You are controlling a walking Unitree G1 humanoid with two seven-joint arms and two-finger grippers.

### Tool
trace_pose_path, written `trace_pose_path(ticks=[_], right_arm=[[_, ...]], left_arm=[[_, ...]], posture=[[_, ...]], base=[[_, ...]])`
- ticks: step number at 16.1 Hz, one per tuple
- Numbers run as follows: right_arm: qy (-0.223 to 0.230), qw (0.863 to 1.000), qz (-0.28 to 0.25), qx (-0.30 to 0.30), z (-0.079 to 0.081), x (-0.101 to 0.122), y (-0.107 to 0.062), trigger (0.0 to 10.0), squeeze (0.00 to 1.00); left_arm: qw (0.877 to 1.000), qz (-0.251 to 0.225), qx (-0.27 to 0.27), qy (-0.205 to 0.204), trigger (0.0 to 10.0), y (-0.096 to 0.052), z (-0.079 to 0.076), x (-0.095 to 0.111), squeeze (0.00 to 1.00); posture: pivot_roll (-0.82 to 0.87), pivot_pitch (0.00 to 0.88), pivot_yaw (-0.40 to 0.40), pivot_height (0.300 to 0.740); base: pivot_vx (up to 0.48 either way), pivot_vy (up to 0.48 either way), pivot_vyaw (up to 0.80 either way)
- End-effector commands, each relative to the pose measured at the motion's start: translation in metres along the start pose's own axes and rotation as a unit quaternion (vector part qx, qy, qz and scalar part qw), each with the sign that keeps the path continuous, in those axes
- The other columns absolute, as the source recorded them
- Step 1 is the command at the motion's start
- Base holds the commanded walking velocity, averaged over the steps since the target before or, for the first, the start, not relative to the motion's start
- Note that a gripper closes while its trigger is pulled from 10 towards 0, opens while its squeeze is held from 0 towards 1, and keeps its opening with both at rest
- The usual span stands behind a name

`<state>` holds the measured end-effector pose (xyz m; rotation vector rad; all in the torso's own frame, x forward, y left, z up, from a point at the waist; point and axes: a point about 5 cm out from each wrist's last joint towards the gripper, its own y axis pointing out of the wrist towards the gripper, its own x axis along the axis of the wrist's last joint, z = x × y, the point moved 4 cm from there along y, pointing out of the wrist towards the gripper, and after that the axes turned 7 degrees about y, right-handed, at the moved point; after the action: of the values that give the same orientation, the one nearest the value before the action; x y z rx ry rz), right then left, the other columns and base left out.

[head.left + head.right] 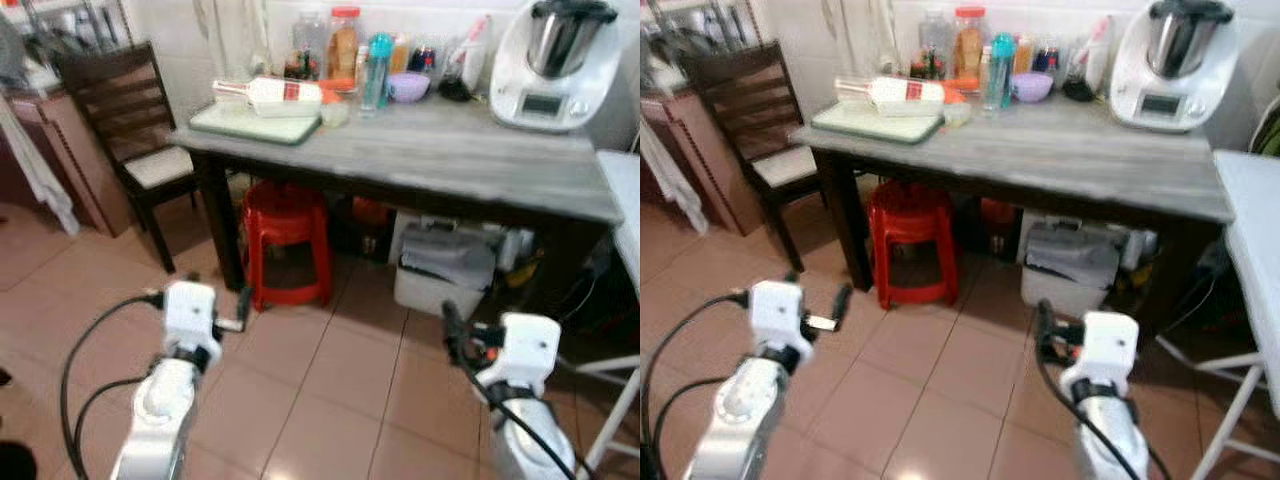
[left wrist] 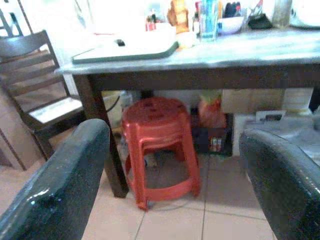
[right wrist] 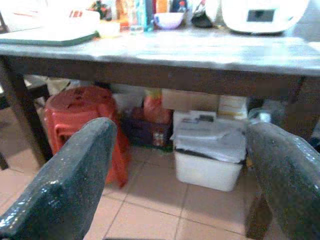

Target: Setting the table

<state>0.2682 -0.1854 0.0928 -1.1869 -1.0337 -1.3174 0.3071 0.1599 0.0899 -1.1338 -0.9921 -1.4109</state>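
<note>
A tiled floor (image 1: 330, 390) takes up the near half of the scene, and beyond it stands the grey worktop (image 1: 450, 170) on dark legs, with a dark wooden chair (image 1: 125, 110) at its left end. Under the worktop sit a red plastic stool (image 1: 287, 240) and a white storage bin (image 1: 440, 275) with grey bags piled on it.

The worktop's rear edge is crowded — a white kitchen machine (image 1: 555, 65) with a steel bowl at the right, then jars, a teal bottle (image 1: 377, 68) and a small purple bowl (image 1: 408, 87) along the wall. At the left end lies a pale green board (image 1: 255, 125) with a white bottle (image 1: 275, 95) on its side across it. The front strip of the worktop is bare.

Both arms are held a little above worktop height, well short of the worktop. The left end effector (image 2: 170, 175) has its fingers spread wide and carries nothing; the right end effector (image 3: 180, 175) is likewise spread and empty (each wrist view looks straight between the fingers at the stool and bin).

As for setting the table, nothing looks laid yet — no place setting shows on the worktop, and no item is in hand, so the task seems to be at its very start.
</note>
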Motion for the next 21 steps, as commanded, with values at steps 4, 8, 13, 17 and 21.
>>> trace_pose_path(ticks=[4,8,13,17,21], right_arm=[[0.005,1.000,-0.008,0.007,0.008,0.004,0.000,10.0,0.00],[0.005,1.000,-0.011,0.008,0.010,0.006,0.002,10.0,0.00],[0.005,1.000,-0.011,0.005,0.010,0.006,0.001,10.0,0.00],[0.004,1.000,-0.010,0.003,0.010,0.005,0.000,10.0,0.00],[0.004,1.000,-0.009,0.004,0.010,0.004,0.001,10.0,0.00]], left_arm=[[1.000,0.002,0.003,0.002,10.0,-0.002,0.009,0.001,0.00],[1.000,-0.010,0.004,-0.009,10.0,0.003,0.007,0.012,0.00],[1.000,-0.012,-0.005,-0.020,10.0,0.004,0.002,0.017,0.00],[1.000,-0.007,-0.007,-0.018,10.0,0.003,0.003,0.017,0.00],[1.000,-0.003,-0.006,-0.021,10.0,0.003,0.002,0.016,0.00]], posture=[[0.07,0.000,0.003,0.740],[0.06,0.000,0.006,0.740],[0.06,0.000,0.012,0.740],[0.06,0.000,0.014,0.740],[0.06,0.000,0.016,0.740]], base=[[0.000,-0.333,-0.34],[0.000,-0.332,-0.46],[0.000,-0.334,0.00],[0.000,-0.342,0.00],[0.000,-0.346,0.00]])
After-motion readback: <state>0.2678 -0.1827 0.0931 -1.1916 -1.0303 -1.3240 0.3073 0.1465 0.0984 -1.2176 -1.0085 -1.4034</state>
